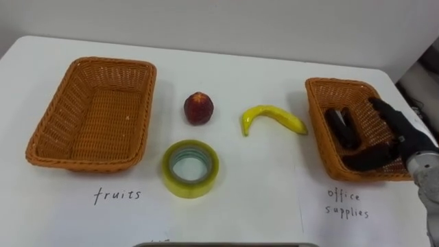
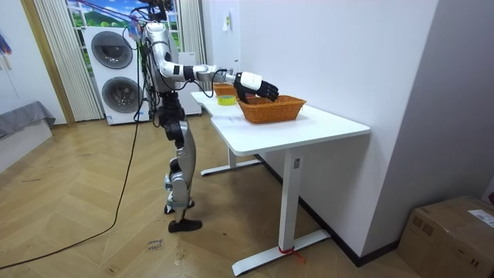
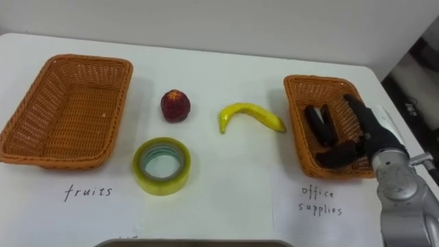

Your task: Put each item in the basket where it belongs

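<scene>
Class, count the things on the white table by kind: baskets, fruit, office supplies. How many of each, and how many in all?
Baskets: 2 (left basket, right basket)
Fruit: 2 (red fruit, banana)
Office supplies: 2 (tape roll, dark item in the right basket)
Total: 6

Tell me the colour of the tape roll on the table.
Translucent yellow-green; the tape roll shows best in the left eye view.
</scene>
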Motion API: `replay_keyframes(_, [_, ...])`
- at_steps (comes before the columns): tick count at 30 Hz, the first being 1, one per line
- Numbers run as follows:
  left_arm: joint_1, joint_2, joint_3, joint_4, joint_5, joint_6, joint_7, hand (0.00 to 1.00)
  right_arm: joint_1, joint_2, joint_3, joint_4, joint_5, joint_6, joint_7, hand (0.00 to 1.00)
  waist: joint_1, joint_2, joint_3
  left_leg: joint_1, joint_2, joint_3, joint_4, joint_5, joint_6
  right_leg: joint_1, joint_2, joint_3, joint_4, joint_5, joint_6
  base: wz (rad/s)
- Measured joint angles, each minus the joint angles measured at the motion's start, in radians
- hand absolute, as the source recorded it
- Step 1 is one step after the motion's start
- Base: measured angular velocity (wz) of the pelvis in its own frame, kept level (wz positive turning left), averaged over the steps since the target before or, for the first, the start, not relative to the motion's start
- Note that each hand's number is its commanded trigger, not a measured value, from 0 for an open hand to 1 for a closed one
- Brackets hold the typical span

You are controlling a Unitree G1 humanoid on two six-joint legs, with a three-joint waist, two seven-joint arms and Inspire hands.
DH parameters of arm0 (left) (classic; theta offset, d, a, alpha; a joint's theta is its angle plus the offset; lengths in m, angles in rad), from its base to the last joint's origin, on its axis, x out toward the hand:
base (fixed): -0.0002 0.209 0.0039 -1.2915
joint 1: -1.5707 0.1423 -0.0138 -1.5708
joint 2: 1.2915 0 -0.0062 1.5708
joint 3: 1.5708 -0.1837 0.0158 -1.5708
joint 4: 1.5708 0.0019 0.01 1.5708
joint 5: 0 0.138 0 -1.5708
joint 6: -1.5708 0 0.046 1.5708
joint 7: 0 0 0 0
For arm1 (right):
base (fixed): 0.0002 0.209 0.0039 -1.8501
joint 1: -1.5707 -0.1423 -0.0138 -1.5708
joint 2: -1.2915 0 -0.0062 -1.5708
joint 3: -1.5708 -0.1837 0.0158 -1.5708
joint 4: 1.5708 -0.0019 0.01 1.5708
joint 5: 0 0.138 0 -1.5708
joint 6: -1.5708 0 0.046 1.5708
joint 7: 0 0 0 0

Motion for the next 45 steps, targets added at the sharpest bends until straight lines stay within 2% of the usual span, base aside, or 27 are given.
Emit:
replay_keyframes(6, [0.015,-0.004,0.002,0.001,0.004,-0.002,0.001,0.0,0.0,0.0,-0.007,-0.117,0.006,-0.003,-0.043,0.0,-0.004,0.003,-0.0005,0.004,0.0,0.0,0.002,0.0,0.0,0.001,0.001,0.0,0.0,0.0,0.0,0.0])
replay_keyframes(11, [0.015,-0.001,0.01,0.0,0.002,-0.003,0.013,0.0,-0.01,0.0,-0.039,-0.265,0.024,-0.014,-0.125,0.0,-0.006,0.004,0.0003,0.001,0.001,0.0,0.001,0.0,0.0,-0.001,0.001,0.001,0.001,0.0,0.0,0.0])
replay_keyframes(14, [0.015,-0.001,-0.001,0.001,0.003,-0.004,0.023,0.0,-0.032,0.0,-0.042,-0.306,0.026,-0.026,-0.178,0.0,-0.008,0.002,0.0006,0.0,0.001,0.001,0.001,0.0,0.0,-0.002,0.001,0.001,0.002,0.0,0.0,0.0])
replay_keyframes(20, [0.003,-0.001,0.001,0.006,0.003,-0.019,0.041,0.0,-0.042,0.0,-0.042,-0.363,0.026,-0.036,-0.219,0.0,-0.006,-0.001,0.0007,-0.001,0.001,0.001,0.001,0.0,0.0,-0.007,0.0,0.001,0.012,0.0,0.0,0.0])
replay_keyframes(24, [0.005,-0.001,0.001,0.007,0.003,-0.025,0.041,0.0,-0.042,0.0,-0.04,-0.454,0.01,-0.045,-0.219,0.0,-0.006,0.005,0.0035,-0.002,0.001,0.006,0.002,0.0,0.0,-0.013,0.0,0.006,0.018,0.0,0.0,-0.04])
replay_keyframes(28, [0.006,-0.003,0.001,0.009,0.006,-0.026,0.039,0.0,-0.042,0.0,-0.039,-0.502,0.005,-0.05,-0.218,0.0,0.002,0.002,0.0017,0.0,0.001,0.012,0.002,0.0,0.0,-0.013,0.0,0.007,0.018,0.0,0.0,-0.03])
replay_keyframes(33, [0.004,-0.005,-0.001,0.009,0.013,-0.026,0.041,0.0,-0.042,0.0,-0.036,-0.514,0.084,-0.057,-0.209,0.0,0.023,0.003,0.0015,0.002,0.003,0.022,0.002,0.0,0.0,-0.013,0.002,0.015,0.018,0.001,0.0,-0.05])
replay_keyframes(39, [0.0,-0.003,-0.021,0.02,0.013,-0.025,0.041,0.0,-0.042,0.0,0.072,-0.541,0.199,-0.055,-0.165,0.0,0.032,0.012,0.0027,-0.001,0.005,0.02,0.003,0.0,0.0,-0.012,0.0,0.002,0.017,0.002,-0.002,0.01])
replay_keyframes(43, [-0.01,-0.004,-0.049,0.027,0.001,-0.024,0.039,0.0,-0.042,0.027,0.114,-0.539,0.26,-0.055,-0.116,0.0,0.052,0.019,0.0045,-0.001,0.002,0.01,0.002,0.0,0.0,-0.01,-0.001,-0.003,0.016,0.002,-0.001,0.04])
replay_keyframes(45, [-0.014,-0.004,-0.073,0.03,0.001,-0.023,0.039,0.0,-0.042,0.062,0.13,-0.525,0.277,-0.055,-0.114,0.0,0.054,0.023,0.0057,-0.001,0.001,-0.003,0.004,0.0,0.0,-0.004,-0.002,-0.013,0.014,0.002,-0.001,0.16])
